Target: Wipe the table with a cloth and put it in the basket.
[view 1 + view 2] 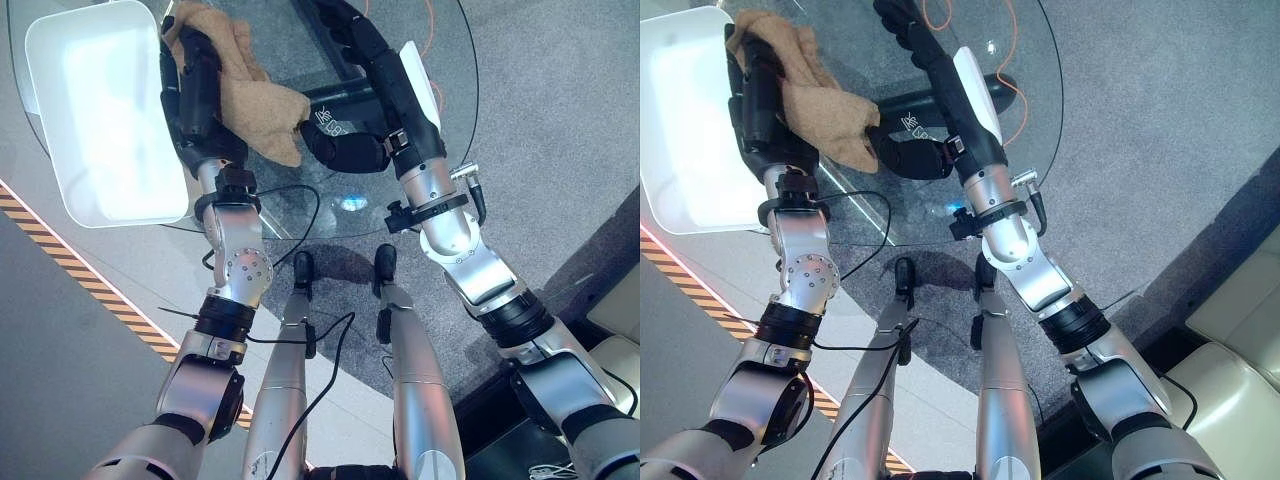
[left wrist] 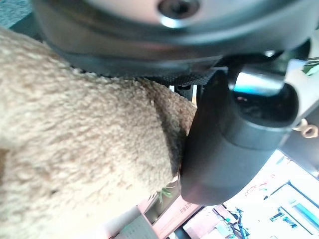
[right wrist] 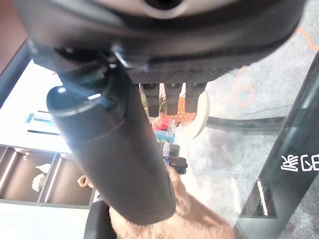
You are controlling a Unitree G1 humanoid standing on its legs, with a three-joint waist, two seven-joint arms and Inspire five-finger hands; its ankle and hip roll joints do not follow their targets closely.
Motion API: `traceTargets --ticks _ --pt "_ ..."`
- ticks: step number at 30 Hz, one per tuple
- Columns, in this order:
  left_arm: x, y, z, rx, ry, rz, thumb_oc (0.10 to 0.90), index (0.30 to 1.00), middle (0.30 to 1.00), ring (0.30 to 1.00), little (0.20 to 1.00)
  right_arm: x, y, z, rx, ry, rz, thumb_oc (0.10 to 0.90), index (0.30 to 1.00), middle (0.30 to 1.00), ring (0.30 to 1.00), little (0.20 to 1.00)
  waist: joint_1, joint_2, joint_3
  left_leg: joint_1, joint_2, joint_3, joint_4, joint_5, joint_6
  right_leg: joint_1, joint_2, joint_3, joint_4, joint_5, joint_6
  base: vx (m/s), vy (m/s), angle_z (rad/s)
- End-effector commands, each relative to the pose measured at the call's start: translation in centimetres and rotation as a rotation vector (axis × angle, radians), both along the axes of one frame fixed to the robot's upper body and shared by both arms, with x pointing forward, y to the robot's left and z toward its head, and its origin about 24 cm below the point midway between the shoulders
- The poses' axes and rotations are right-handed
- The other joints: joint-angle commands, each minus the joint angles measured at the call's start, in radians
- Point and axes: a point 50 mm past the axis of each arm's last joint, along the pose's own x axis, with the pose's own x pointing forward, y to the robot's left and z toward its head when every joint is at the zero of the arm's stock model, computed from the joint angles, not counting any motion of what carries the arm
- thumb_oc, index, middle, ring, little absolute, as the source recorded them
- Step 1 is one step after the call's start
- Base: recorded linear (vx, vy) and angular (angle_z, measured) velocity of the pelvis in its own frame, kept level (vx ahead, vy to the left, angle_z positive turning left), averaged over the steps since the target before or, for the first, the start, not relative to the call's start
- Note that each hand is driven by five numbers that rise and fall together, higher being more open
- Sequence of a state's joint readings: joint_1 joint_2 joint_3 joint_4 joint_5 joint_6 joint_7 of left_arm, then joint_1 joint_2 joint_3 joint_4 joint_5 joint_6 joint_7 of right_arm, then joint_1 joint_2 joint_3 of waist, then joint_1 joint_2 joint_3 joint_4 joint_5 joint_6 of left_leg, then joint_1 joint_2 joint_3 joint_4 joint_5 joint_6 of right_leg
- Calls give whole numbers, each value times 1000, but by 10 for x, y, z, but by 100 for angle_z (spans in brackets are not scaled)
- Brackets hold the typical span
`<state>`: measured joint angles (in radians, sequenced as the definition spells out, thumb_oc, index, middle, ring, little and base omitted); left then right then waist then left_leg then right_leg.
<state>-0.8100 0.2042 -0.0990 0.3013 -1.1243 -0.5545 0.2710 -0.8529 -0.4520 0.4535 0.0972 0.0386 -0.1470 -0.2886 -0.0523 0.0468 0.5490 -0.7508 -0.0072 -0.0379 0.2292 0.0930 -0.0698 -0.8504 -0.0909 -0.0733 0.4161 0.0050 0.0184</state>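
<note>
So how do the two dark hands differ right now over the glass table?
The left hand has the tan fleecy cloth draped over and against it, close beside the white plastic basket; the right hand is bare and sits further from the basket. The left hand's fingers are hidden by cloth; the right hand's look fairly straight. Both hover above the round glass table.

the cloth (image 1: 250, 90) is tan and fuzzy, crumpled, draped over the left hand (image 1: 192, 85) and hanging down its inner side above the round glass worktop (image 1: 440, 50); the basket (image 1: 100, 110) is a white, shallow tray with rounded corners, just beside the cloth, at the worktop's left edge
</note>
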Motion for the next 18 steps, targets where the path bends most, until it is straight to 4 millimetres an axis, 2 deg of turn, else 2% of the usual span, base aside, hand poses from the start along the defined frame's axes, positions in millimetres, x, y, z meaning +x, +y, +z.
traceTargets --ticks 1,11,17,18 --pt "-32 9 69 38 -377 124 100 300 300 300 200 -53 15 63 165 -379 195 800 900 900 900 900 24 -13 -29 19 -51 75 39 -68 27 70 53 -34 -59 -51 23 0 0 0" --pt "-34 23 63 25 -369 209 100 300 300 300 200 -41 -4 56 236 -385 38 800 900 900 900 900 22 -10 -29 19 -49 77 34 -68 25 69 54 -30 -61 -54 22 0 0 0" --pt "-34 40 55 2 -347 274 100 300 300 300 200 -22 -32 40 315 -345 -179 800 900 900 900 900 19 -8 -29 20 -47 77 31 -70 25 69 55 -28 -61 -57 22 0 0 0" --pt "-35 45 53 0 -343 294 100 300 300 300 200 -16 -43 35 352 -316 -220 800 900 900 900 900 18 -7 -29 20 -45 78 30 -70 24 69 55 -27 -62 -57 22 0 0 0"
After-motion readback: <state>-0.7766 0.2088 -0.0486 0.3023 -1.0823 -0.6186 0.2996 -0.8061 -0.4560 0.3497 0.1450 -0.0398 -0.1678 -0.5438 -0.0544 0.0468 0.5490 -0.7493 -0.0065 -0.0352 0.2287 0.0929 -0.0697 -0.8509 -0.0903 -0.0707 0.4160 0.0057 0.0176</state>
